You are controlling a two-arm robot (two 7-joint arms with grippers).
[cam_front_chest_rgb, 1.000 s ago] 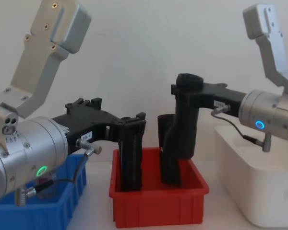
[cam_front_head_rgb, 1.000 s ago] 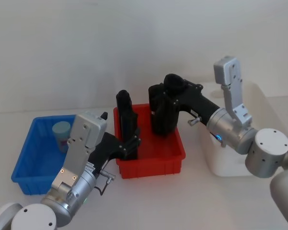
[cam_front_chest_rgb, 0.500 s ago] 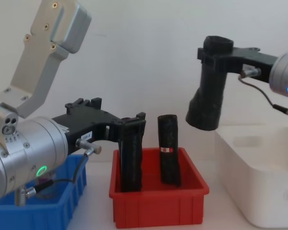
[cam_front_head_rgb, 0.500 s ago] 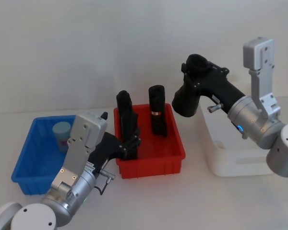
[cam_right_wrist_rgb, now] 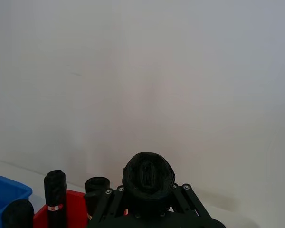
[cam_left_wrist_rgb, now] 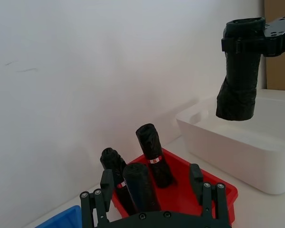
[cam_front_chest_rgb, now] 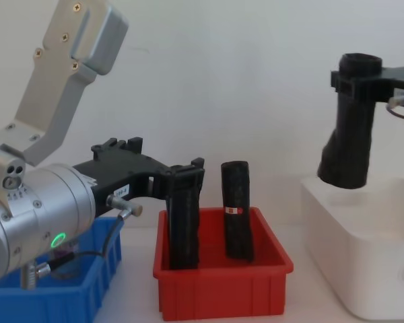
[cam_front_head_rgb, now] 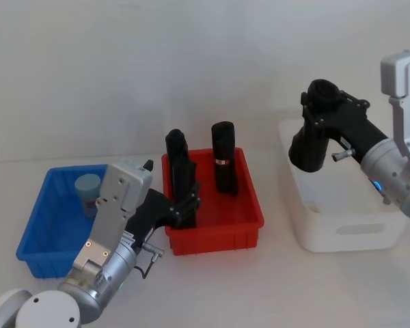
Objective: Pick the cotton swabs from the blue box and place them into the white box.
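One black roll (cam_front_chest_rgb: 350, 128) is clamped in the right claw (cam_front_chest_rgb: 355, 81) above the white box (cam_front_head_rgb: 342, 222), although cotton swabs are asked for. If it is released there, the wrong item would be sorted. The cotton swabs (cam_front_head_rgb: 87, 188) stand in the blue box (cam_front_head_rgb: 37, 256). The left claw (cam_front_head_rgb: 186, 205) is open around another black roll (cam_front_head_rgb: 180, 164) in the red bin (cam_front_head_rgb: 215, 236) on the tabletop (cam_front_head_rgb: 212, 287).

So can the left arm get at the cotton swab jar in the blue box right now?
Probably yes. The left gripper is down in the red bin, open around a black roll. The cotton swab jar stands uncovered in the blue box, beside that arm.
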